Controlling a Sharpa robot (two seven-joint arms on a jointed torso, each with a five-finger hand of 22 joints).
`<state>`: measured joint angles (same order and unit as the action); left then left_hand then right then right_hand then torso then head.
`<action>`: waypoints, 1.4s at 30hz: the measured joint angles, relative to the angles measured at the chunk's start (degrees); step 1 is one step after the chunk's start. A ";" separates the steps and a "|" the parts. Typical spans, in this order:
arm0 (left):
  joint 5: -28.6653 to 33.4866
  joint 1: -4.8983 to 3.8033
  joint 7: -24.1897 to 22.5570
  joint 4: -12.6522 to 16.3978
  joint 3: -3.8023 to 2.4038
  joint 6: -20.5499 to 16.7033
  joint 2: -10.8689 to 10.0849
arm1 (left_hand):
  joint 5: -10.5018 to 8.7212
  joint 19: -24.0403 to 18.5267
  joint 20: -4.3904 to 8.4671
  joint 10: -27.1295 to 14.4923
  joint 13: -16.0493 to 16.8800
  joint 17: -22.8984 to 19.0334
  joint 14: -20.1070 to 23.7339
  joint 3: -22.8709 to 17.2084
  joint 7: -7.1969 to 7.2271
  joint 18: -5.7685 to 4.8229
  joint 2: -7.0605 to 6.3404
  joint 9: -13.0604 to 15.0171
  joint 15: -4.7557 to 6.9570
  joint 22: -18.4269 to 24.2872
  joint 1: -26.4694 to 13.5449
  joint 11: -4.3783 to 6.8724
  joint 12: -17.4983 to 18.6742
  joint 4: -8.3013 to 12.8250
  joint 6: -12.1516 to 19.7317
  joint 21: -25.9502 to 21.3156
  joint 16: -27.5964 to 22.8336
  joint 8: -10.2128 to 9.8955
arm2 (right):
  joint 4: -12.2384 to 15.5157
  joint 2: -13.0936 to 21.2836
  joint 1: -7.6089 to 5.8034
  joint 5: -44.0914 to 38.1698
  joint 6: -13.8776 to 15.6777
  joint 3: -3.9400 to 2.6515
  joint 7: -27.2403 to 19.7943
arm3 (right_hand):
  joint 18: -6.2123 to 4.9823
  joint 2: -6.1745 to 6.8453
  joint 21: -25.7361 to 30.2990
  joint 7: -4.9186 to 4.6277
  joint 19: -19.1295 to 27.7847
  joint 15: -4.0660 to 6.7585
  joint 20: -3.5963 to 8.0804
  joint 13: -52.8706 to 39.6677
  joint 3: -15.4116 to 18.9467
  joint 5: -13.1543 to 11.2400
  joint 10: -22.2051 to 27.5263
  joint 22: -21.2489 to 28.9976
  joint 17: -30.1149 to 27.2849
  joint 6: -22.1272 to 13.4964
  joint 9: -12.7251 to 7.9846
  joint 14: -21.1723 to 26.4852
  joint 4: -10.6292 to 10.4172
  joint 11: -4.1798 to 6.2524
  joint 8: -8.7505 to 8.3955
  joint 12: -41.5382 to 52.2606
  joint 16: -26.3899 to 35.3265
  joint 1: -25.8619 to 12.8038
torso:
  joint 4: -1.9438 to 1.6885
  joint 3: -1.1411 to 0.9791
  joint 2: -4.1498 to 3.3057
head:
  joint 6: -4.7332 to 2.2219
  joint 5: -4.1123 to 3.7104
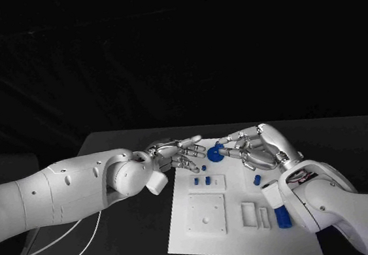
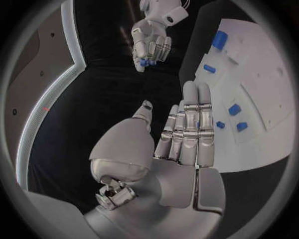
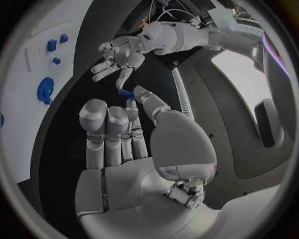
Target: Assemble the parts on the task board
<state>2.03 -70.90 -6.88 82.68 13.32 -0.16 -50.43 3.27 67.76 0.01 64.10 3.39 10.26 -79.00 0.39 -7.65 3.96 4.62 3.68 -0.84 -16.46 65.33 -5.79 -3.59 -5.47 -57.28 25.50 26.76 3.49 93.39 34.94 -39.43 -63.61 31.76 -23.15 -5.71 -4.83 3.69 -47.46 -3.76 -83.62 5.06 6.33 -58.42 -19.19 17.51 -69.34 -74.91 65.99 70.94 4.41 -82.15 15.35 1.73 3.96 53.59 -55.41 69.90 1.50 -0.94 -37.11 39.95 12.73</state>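
Note:
The white task board [image 1: 213,242] lies in the middle of the black table. A round blue part [image 1: 215,153] sits at its far edge, also seen in the right wrist view [image 3: 45,89]. My right hand [image 1: 259,148] hovers over that far edge and pinches a small blue part [image 3: 126,93] between thumb and a fingertip; the same small part [image 2: 144,62] shows in the left wrist view. My left hand [image 1: 177,154] floats just left of the right hand, fingers spread and holding nothing. Small blue parts [image 1: 203,181] stand in the board behind a raised white square.
More blue parts sit on the board: one [image 1: 257,180] under my right wrist and a longer one [image 1: 283,217] near the right edge. White raised blocks [image 1: 208,215] occupy the board's middle. Bare black table [image 1: 117,244] lies left of the board, crossed by a white cable [image 1: 60,244].

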 measured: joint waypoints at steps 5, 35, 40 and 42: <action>1.77 0.19 -0.22 0.84 0.22 2.32 0.49 | 0.00 -0.69 0.54 -2.53 0.00 -0.39 0.57 -2.51 1.49 0.01 0.97 -0.13 0.56 -0.21 4.30 0.59 0.00 3.66 2.78 0.00 0.27 0.00 | 0.01 -0.30 0.21 1.07 0.27 -0.50 -0.70 | 0.00 -0.40 0.00 0.00 0.00 0.00 0.00 0.00 0.24 0.20 0.00 0.00 0.00 0.00 -0.04 0.00 0.24 0.00 -0.02 0.00 0.00 0.08 | 0.00 0.01 0.00 | -0.05 -0.14; 8.39 0.35 -4.66 1.98 0.31 11.50 2.24 | -0.35 -2.43 1.24 -6.82 0.00 -0.63 0.92 -14.52 -0.19 -1.34 8.09 -0.64 0.92 -1.04 -0.37 0.09 0.00 4.42 15.31 0.00 4.04 -0.22 | -0.88 -1.09 0.38 7.18 -0.18 -0.91 -1.39 | 0.00 -0.83 0.00 0.00 0.01 0.00 0.00 -0.18 1.08 0.90 0.00 0.00 -0.02 -0.01 -0.05 0.00 0.46 0.00 -0.03 0.00 0.00 0.08 | -0.05 0.04 -0.02 | 0.12 0.02; 9.07 0.35 -5.05 2.04 0.31 11.88 2.25 | -0.35 -2.43 1.24 -5.85 0.00 -0.63 0.92 -22.52 -0.33 -1.33 5.99 -0.47 0.92 -1.16 -3.61 0.19 0.00 5.16 12.29 0.00 4.04 -0.22 | -1.15 -1.09 0.38 7.35 -0.34 -0.92 -1.43 | 0.00 -0.83 0.00 0.00 0.00 -0.01 -0.01 -0.18 1.08 0.90 0.00 0.00 -0.02 -0.01 -0.06 0.01 0.46 0.00 -0.03 0.00 0.00 0.08 | -0.03 0.02 -0.01 | 0.14 0.10; 9.31 0.35 -5.17 2.04 0.30 12.03 2.25 | -0.35 -2.43 1.24 -5.24 0.00 -0.63 0.90 -25.13 -0.39 -1.34 5.39 -0.41 0.94 -1.33 -4.43 0.28 0.00 5.48 10.90 0.00 4.04 -0.22 | -1.27 -1.10 0.38 7.43 -0.41 -0.93 -1.46 | 0.00 -0.82 0.00 0.00 0.01 -0.01 -0.01 -0.18 1.08 0.90 0.00 0.00 -0.02 -0.01 -0.06 0.01 0.46 0.00 -0.03 0.00 0.00 0.08 | -0.03 0.02 -0.01 | 0.14 0.10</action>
<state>11.34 -70.55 -12.05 84.73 13.62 11.86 -48.18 2.93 65.32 1.25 58.87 3.39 9.63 -78.09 -24.75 -8.04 2.63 10.02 3.28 0.10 -17.79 60.90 -5.50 -3.59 0.01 -46.38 25.50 30.80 3.27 92.12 33.84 -39.05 -56.18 31.35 -24.08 -7.16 -4.83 2.86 -47.46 -3.76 -83.62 5.06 6.32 -58.59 -18.11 18.41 -69.34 -74.91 65.97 70.93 4.35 -82.15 15.81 1.73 3.93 53.59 -55.41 69.98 1.47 -0.93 -37.12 40.09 12.83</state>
